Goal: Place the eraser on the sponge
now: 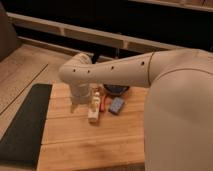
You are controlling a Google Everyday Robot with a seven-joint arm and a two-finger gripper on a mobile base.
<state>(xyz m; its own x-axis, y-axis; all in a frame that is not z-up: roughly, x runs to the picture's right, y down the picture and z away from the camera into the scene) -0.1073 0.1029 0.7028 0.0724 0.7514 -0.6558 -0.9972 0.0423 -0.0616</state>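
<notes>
One blue sponge (117, 105) to count, flat on the wooden table (90, 145), a little right of the middle, its top face bare, with no black block on it. Of the eraser, nothing to be made out anywhere. Perhaps hidden behind the arm's lower end or under the claw, but cannot say.

Just left of the sponge, one slim orange-red stick (102, 103), laid near-to-far. Left of that again, close beside it, one white bottle (94, 109). Just beyond the sponge on the far side, one dark round bowl (118, 90). All four bunched close together mid-table, probably to sit within one short reach.

Left of the bottle, one gripper (76, 103), well above the wood at the end of the single white arm (115, 70), reaching in from the right across the far side of the group. Pointed downward, as for a pick or a set-down from above. The claw part open, with no hold on anything.

Farther left, one long black mat (25, 125) along the table's left side.

With the sponge's top free and the eraser unseen, no judging the stage beyond that.
</notes>
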